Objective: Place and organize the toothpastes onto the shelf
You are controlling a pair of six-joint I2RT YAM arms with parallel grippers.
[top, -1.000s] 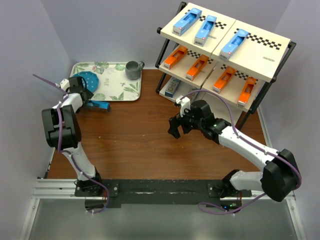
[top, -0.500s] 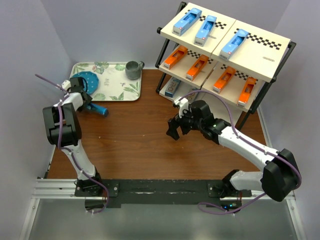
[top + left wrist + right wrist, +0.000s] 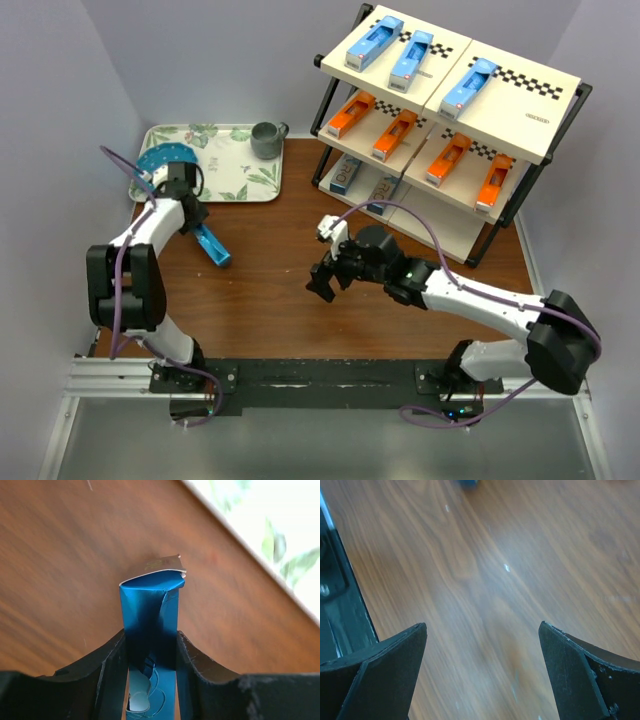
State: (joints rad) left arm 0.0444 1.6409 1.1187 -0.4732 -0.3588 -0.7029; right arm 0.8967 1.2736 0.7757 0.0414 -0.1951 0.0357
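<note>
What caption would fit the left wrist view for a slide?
Left gripper shut on a blue toothpaste, with the wooden table behind.

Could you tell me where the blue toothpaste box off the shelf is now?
In the top view, the blue toothpaste box is left of centre, just in front of the leaf-patterned tray, clamped in the left gripper.

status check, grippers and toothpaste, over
Left gripper shut on blue toothpaste box, beside tray. Right gripper open, empty. Only the right arm between box and shelf.
</note>
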